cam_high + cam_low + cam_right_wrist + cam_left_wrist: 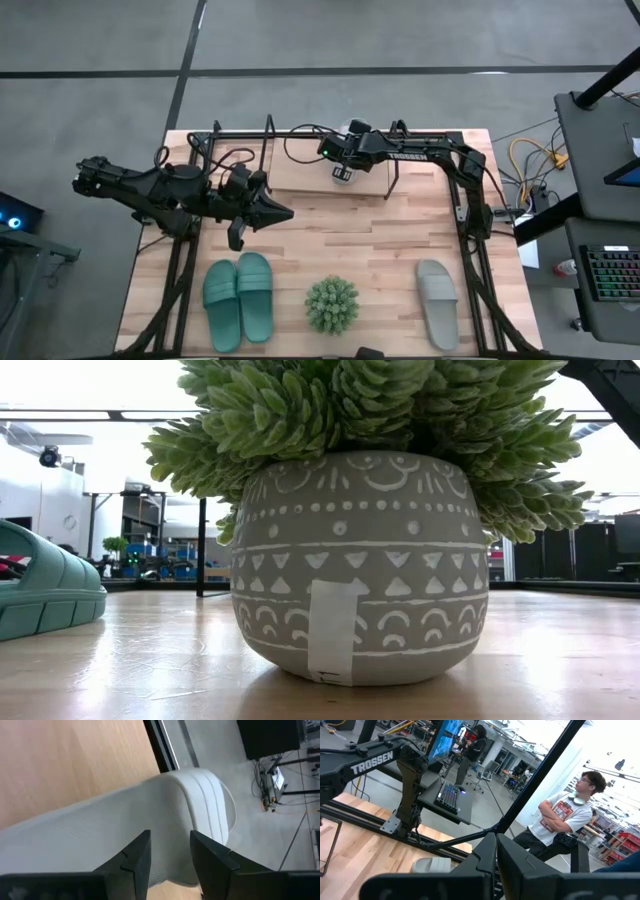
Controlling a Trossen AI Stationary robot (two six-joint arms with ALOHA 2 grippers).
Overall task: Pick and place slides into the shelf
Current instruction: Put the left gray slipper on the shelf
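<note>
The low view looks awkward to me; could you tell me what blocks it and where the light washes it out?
Low view: the plant pot stands close to the camera and fills the middle, hiding most of the shelf and both arms; the room behind is overexposed to white, and only a teal slide and part of the right arm show at the edges. Left wrist view: the bright ceiling is blown out too. High view: evenly lit, no glare.

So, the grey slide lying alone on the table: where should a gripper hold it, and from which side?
Probably the wide strap, coming down from above. The grey slide lies flat, sole down, nothing touching it, and the strap arches over the footbed, so one finger can slip under it.
</note>
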